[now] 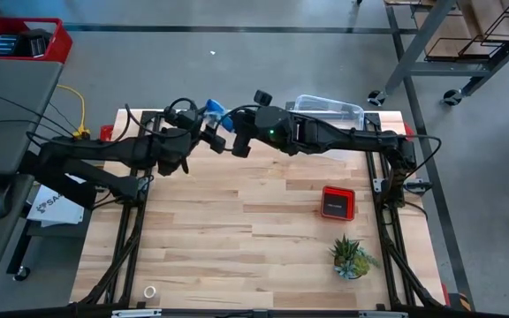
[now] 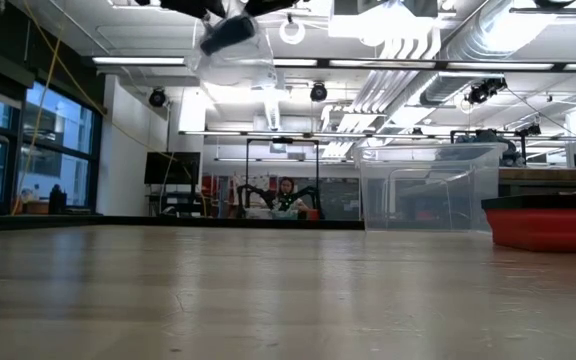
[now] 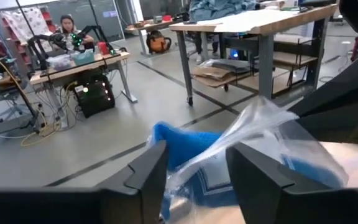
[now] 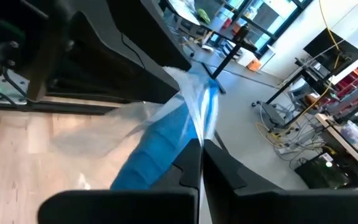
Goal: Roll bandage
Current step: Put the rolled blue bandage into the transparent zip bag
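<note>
We see both grippers meeting above the table's far edge. The right gripper is pinched together on the clear plastic bag holding the blue bandage; the left gripper's 2 fingers stand apart around that bag

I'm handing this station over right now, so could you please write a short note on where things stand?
Right gripper: shut on the clear plastic bag, held in the air above the table's far edge.
Left gripper: at the same bag, fingers either side of it, not clamped.
Bandage: blue, inside the bag, off the table.
Done: bag lifted between both arms.
Left: get the bandage out of the bag, then roll it.
</note>
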Robot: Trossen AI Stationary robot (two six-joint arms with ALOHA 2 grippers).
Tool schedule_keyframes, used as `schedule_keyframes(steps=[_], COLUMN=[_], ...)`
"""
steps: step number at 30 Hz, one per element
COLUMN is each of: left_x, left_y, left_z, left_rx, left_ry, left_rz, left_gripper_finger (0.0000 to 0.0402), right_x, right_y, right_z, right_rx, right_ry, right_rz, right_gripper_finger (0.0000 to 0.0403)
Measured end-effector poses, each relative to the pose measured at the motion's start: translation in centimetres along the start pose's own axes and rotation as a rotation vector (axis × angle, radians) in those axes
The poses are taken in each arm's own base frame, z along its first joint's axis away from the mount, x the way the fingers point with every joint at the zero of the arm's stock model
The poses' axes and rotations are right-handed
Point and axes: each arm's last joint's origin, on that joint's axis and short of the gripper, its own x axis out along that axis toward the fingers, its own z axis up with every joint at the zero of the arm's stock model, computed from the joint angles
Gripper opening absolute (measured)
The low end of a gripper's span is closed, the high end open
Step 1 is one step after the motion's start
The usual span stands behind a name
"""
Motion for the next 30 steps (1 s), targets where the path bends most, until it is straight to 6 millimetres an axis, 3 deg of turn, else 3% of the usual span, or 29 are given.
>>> schedule_keyframes(steps=[6, 13, 22, 26, 30], left_x=[-0.4, -1.0, -2.3, -2.8, -3.0], left_y=[0.9, 2.0, 3.9, 5.3, 6.2], left_z=[0.0, 0.1, 0.9, 1.3, 1.6], left_rx=[0.031, 0.070, 0.155, 0.184, 0.215], left_ry=[0.011, 0.027, 0.012, -0.009, -0.021], left_rz=[0.004, -0.010, -0.153, -0.188, -0.159], left_gripper_finger=[0.0108, 0.0009, 0.0001, 0.0001, 0.0001], right_x=[-0.1, -0.1, -2.0, -2.9, -3.2], right_y=[0.0, -0.1, 0.0, -0.1, -0.2], right_z=[0.3, 0.5, 1.4, 1.5, 1.8], right_rx=[-0.010, -0.015, -0.037, 0.124, 0.293], right_ry=[-0.027, -0.043, -0.043, -0.052, -0.073], right_rz=[-0.010, -0.028, -0.045, 0.052, 0.078], right_gripper_finger=[0.0000, 0.0000, 0.0000, 0.0004, 0.0042])
